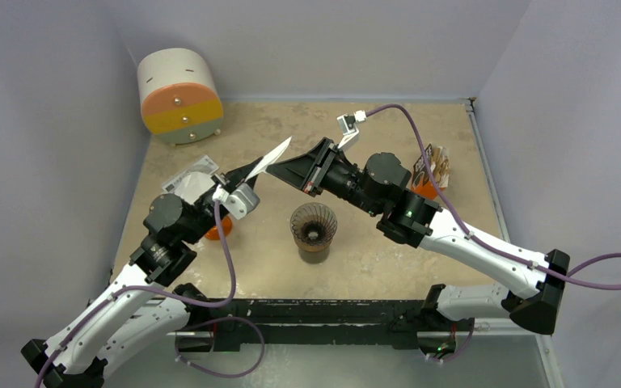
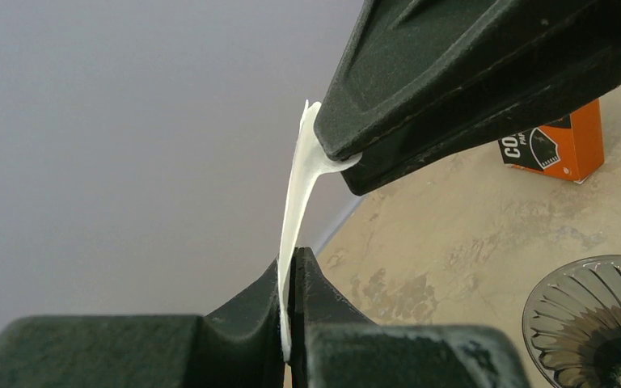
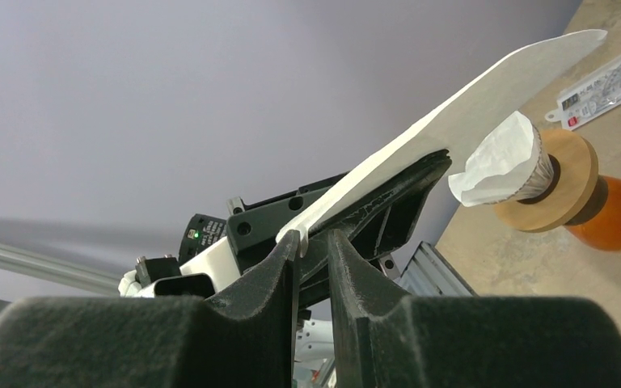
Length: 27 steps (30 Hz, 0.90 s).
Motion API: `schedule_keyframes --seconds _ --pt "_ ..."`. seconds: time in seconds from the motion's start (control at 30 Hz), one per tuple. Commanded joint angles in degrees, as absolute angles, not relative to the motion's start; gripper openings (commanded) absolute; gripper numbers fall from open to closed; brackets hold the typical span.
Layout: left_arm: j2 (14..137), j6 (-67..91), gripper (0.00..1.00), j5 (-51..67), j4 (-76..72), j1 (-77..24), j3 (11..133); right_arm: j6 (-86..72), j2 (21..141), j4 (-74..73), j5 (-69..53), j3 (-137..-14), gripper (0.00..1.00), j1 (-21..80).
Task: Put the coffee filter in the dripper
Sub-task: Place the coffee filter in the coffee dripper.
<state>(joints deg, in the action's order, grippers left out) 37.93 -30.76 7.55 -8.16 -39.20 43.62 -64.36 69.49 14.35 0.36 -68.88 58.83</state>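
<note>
Table (image 1: 372,267): tan, dripper (image 1: 314,230) standing.
Left gripper (image 2: 293,271): clamped on coffee filter (image 1: 273,156).
Right gripper (image 3: 313,242): narrow, seemingly pinching its edge.

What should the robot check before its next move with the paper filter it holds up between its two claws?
1. Grip of the left claw on the coffee filter: ok, clamped shut on it.
2. Pinch of the right claw on the filter's upper edge: cannot tell. The edge sits between its fingers, but a gap shows.
3. Filter opened into a cone: not ok, it is flat.
4. The dripper upright with nothing inside: ok.
5. Filter above the dripper: not ok. The top view shows it held off to one side.
</note>
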Motion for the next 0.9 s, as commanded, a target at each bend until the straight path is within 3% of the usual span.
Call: schedule_keyframes --seconds 0.0,0.87 --pt "38.1 -29.1 0.00 8.9 -10.8 -39.4 45.6 -64.4 69.3 17.8 0.2 -68.8 0.22 59.1" --pt "37.6 -37.1 0.00 14.1 -6.1 -39.4 44.5 -64.3 70.2 17.7 0.2 -71.4 0.24 59.1"
